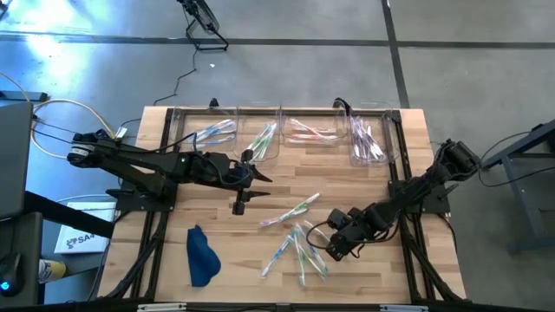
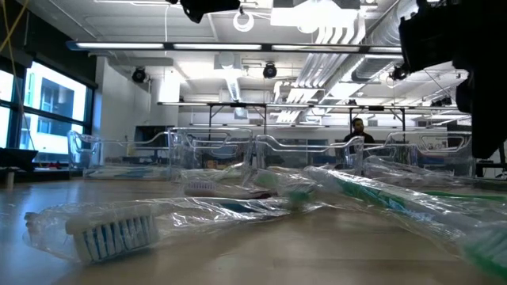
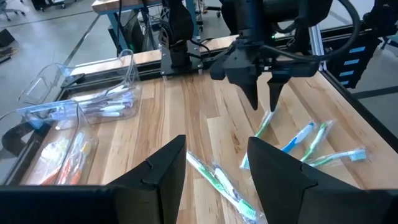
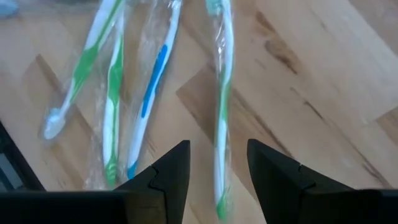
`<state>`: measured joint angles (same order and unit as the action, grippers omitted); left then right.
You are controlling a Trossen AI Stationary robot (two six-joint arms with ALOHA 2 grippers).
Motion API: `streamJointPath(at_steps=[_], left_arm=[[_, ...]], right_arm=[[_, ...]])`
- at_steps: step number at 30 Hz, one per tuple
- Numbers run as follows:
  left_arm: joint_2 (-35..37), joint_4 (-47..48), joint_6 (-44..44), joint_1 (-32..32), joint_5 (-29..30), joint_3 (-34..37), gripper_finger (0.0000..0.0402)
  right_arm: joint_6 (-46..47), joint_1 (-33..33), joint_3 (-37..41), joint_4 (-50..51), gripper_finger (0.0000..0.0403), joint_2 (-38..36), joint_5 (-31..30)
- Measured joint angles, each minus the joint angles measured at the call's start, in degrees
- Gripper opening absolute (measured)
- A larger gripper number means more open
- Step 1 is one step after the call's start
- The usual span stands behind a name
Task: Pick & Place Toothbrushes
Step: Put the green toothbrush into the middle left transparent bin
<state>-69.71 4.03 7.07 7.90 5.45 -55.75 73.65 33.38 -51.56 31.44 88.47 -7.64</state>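
The desk (image 1: 364,286) is big and made of pale wood. At its far edge, four clear bins (image 1: 260,139) are sitting in a row, and each one is already holding some brushes. A blue cloth (image 1: 202,256) is lying near the front corner on the left.

The left arm is waiting over the middle of the desk. Its end effector (image 1: 240,185) is standing open and holding nothing.

The right arm is doing the work. Its end effector (image 1: 340,243) is hanging just above the loose brushes (image 1: 299,247), which are lying in a little pile on the bare wood near the front, to the right of the middle. Its fingers (image 4: 168,177) are partly open with nothing between them. One green brush (image 4: 222,112) is lying almost in line with the gap.

I think the job now is to pick that green one. The wrappers look shiny and slippery, so it should be going down slowly, with one finger on each side of the handle. It should be squeezing the middle of the brush, and keeping clear of the blue brush (image 4: 152,87) beside it.
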Motion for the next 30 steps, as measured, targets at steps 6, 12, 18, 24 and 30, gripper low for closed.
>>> streamJointPath(at_steps=[6, 12, 18, 24, 30], left_arm=[[0.0, 0.0, 0.0, 0.0, 0.0, 0.0, 0.0167], [0.0, 0.0, 0.0, 0.0, 0.1, 0.0, 0.0167], [0.0, 0.0, -0.1, 0.0, 0.1, 0.0, 0.0167], [0.0, 0.0, -0.1, 0.0, 0.1, 0.0, 0.0167], [0.0, 0.0, -1.5, 0.0, 0.3, 0.0, 0.0167]], right_arm=[[-0.4, 2.0, 0.0, 0.0, 0.0152, 0.0, -0.9], [-0.4, 2.8, 0.0, 0.0, 0.0152, 0.0, -3.4], [-0.4, 2.8, 0.0, 0.0, 0.0152, 0.0, -3.4], [-1.7, 2.8, 0.0, 0.0, 0.0152, 1.1, -4.0], [-1.9, 4.0, 0.0, -1.9, 0.0152, 5.9, -3.6]])
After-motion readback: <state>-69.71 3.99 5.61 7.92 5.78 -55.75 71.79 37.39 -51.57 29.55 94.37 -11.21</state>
